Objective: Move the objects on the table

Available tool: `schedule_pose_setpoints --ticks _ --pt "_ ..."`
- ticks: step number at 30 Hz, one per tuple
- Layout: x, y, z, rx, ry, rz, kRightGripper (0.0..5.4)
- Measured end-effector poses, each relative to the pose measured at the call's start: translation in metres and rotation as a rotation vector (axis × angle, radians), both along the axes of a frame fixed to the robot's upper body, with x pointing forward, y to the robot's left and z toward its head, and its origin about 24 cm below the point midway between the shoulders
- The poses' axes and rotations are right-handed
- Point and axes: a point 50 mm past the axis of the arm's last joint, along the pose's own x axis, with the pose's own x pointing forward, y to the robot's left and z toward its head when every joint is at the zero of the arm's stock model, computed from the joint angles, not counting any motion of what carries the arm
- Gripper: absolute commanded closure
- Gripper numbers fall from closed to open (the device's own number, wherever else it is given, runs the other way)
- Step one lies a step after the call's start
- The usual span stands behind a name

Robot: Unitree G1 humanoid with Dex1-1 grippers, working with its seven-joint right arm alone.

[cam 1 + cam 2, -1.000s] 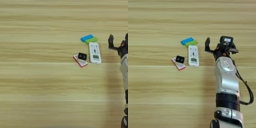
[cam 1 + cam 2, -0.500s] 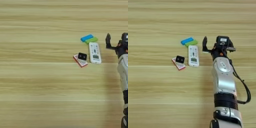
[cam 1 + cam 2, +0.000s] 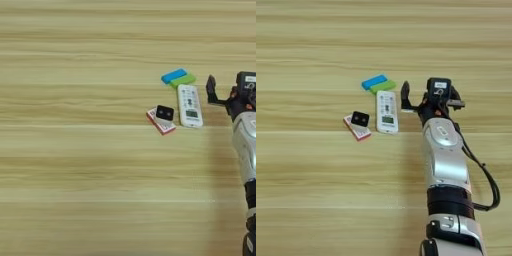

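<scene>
The robot's black 2-finger tool (image 3: 421, 97) has slid left, now just beside the long white button remote (image 3: 387, 112) on the tan wooden table (image 3: 306, 175), fingers spread, nothing held; looks ready to nudge it.

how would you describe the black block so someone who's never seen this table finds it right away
On the wooden table, find the small cluster of items left of the pincer. The black block lies on the white box with red edging, left of the white remote. It is the only black, square item there.
</scene>
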Motion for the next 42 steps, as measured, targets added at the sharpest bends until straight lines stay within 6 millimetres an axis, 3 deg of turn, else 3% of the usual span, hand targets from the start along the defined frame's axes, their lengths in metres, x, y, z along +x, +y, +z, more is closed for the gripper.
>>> schedule_pose_setpoints --ticks 42 --pt "-0.0001 -0.0005 0.0014 -0.009 -0.010 -0.001 0.04"
